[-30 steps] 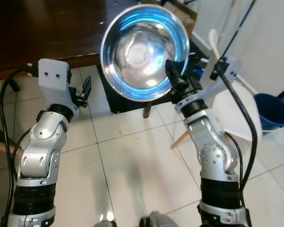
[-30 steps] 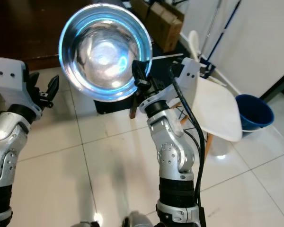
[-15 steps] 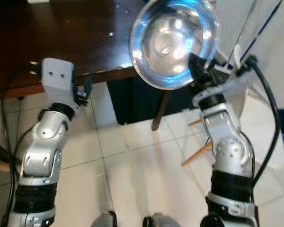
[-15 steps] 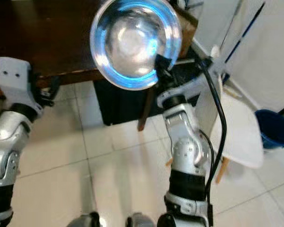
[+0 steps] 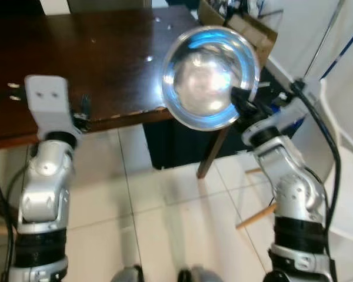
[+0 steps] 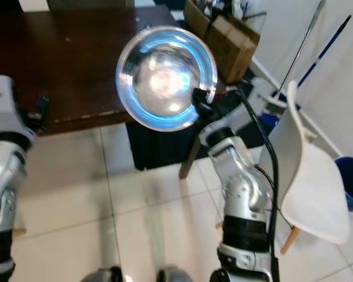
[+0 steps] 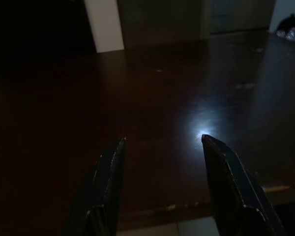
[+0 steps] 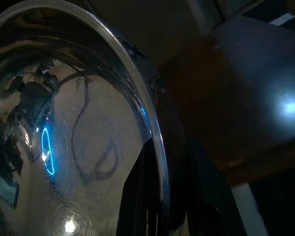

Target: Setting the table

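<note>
Bright, slightly blurred eye views; dim wrist views; glare on table [image 7: 201, 135]

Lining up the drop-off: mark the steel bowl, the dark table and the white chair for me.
steel bowl [image 5: 209, 76], left eye view, middle of its shiny inside.
dark table [image 5: 94, 64], left eye view, bare top.
white chair [image 6: 315, 182], right eye view, seat shell.

The bowl [image 5: 210, 76] is polished metal, mirror-bright inside, throwing back a blue ring of light and blurred reflections. The bench [image 5: 94, 64] is dark brown wood with a smooth, glossy top that catches white glints; its front edge is worn paler in places. The floor [image 5: 165, 211] is pale glazed tile, shiny, with thin dark grout lines. The chair [image 6: 309, 188] has a smooth matt white plastic shell on light wooden legs. Both arms are brushed silver metal with black joints. The right hand [image 5: 242, 101] and left hand [image 7: 162, 187] have matt black fingers. The boxes [image 6: 223, 41] are plain brown cardboard.
</note>
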`<state>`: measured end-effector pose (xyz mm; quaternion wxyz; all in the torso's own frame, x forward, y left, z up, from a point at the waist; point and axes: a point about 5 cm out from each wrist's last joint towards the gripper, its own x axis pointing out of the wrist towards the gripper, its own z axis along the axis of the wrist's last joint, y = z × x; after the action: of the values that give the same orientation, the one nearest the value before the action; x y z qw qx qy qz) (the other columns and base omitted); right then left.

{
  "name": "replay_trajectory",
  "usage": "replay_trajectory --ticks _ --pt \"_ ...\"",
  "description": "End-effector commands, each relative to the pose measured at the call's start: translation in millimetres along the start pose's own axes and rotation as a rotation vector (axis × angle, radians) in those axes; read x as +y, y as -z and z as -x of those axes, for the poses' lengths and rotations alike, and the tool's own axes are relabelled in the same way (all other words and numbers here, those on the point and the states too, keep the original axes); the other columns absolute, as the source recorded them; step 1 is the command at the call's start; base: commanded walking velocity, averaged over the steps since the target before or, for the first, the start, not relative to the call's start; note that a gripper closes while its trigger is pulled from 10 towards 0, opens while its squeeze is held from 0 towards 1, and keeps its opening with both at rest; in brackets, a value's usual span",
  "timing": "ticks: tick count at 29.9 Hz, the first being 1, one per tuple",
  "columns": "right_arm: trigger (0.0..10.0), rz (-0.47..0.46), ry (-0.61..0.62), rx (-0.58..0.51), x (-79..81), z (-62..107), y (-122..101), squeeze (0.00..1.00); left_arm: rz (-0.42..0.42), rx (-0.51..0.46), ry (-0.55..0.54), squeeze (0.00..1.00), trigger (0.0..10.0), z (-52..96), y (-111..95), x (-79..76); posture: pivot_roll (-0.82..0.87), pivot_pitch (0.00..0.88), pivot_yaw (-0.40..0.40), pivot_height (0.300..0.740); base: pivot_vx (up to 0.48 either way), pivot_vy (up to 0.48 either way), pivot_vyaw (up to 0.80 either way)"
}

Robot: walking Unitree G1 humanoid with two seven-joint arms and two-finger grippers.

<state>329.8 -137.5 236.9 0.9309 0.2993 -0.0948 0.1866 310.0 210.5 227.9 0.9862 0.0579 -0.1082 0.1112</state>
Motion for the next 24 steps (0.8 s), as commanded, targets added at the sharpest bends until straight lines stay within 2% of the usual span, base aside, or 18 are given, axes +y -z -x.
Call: replay_trajectory --ticks 1,9,24 --pt "10.0 -0.001 -0.015 0.000 -1.4 1.4 -2 0.00 -0.019 0.018 0.003 0.00 10.0 1.4 5 1.0 -0.07 0.101 0.011 0.740 0.480 0.000 0.00" --pt "10.0 -0.017 -0.028 0.026 0.0 2.1 6 0.00 -0.069 0.005 -0.068 0.00 10.0 -0.5 1 21.7 -0.05 0.106 0.003 0.740 0.480 0.000 0.00" --pt "10.0 -0.003 -0.017 0.022 -4.7 4.1 4 0.00 -0.077 -0.018 -0.049 0.00 10.0 -3.4 -3 16.8 -0.05 0.104 0.007 0.740 0.462 0.000 0.00"
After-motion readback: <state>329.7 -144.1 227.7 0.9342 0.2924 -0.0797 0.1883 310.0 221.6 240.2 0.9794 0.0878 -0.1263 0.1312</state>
